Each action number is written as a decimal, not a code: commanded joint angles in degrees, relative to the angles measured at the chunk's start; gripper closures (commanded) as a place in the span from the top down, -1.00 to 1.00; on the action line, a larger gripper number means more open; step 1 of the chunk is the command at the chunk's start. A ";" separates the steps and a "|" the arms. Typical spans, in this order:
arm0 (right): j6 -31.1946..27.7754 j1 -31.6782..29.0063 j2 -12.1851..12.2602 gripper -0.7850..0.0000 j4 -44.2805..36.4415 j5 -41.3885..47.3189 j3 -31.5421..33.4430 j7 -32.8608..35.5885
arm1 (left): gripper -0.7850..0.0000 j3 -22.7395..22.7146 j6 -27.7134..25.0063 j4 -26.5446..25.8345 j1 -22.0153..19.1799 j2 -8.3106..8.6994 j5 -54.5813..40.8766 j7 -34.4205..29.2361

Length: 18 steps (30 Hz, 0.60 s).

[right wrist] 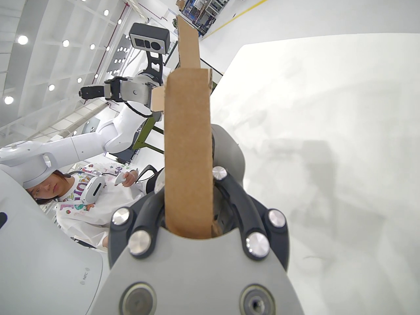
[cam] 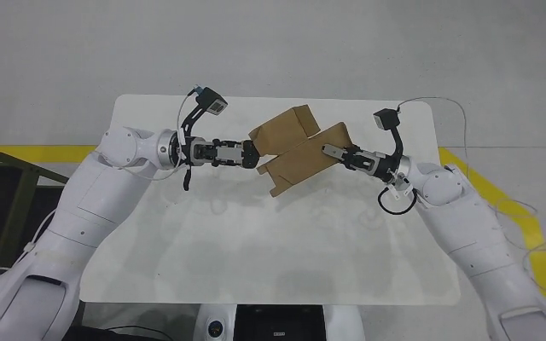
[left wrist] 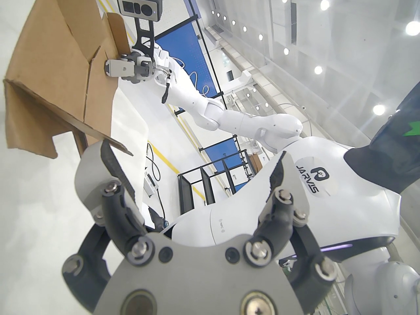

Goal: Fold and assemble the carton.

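- The carton [cam: 303,156] is a brown corrugated blank, partly opened, with its flaps splayed. It sits over the far middle of the tabletop [cam: 281,247], between my two arms. I can't tell whether any corner rests on the surface.
- My right jaws are clamped on the carton's right end, and a flat panel [right wrist: 187,152] runs straight up between them.
- My left jaws stand wide and hold nothing. One tip is just at the loose edge of a left-hand flap [left wrist: 98,134], touching it or very nearly.
- I judge the carton to be light, stiff across each panel and weak along the scored creases. It should hinge readily there and sag where nothing supports it (the free flaps especially).
- A hard pinch would likely crush the fluting, so a moderate squeeze on a flat face seems enough. The surface looks matte and not slippery.
- For the left side, the best hold looks to be the middle of a flap's free edge, away from the crease. That way the fold can turn while the right grip anchors the body.
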 commanded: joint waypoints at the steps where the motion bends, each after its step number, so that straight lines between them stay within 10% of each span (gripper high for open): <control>1: 0.00 -0.14 -0.06 -1.00 -0.13 -0.10 0.09 0.02 | 1.00 -0.12 0.41 0.29 0.04 -0.17 0.57 0.73; 18: 0.07 -0.65 -0.69 -1.00 -0.78 -0.39 0.75 0.58 | 1.00 0.13 4.30 3.50 -0.19 -2.04 4.48 4.29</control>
